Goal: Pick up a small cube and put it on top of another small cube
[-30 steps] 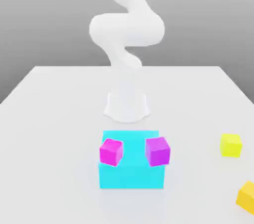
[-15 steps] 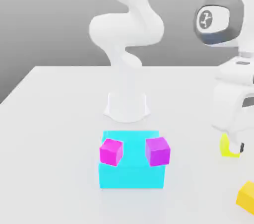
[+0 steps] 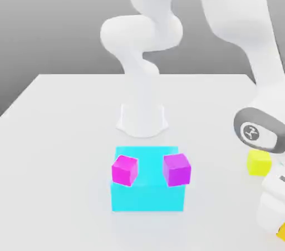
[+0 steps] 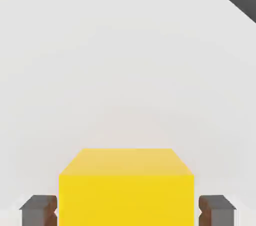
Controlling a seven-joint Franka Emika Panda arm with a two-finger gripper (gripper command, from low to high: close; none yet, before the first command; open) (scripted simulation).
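— What is the gripper [image 4: 128,211] doing at the exterior view's right?
— Its jaws are closing in a grip on the amber cube [image 4: 126,197], which is sitting low between them on the white table [image 3: 67,149].
— Why there?
— Opposite faces are meeting the fingers, probably keeping it level for stacking.

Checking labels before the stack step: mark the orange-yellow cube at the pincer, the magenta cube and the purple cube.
orange-yellow cube [image 4: 126,200]: hand view, front face
magenta cube [image 3: 123,172]: exterior view, front face
purple cube [image 3: 178,175]: exterior view, front face
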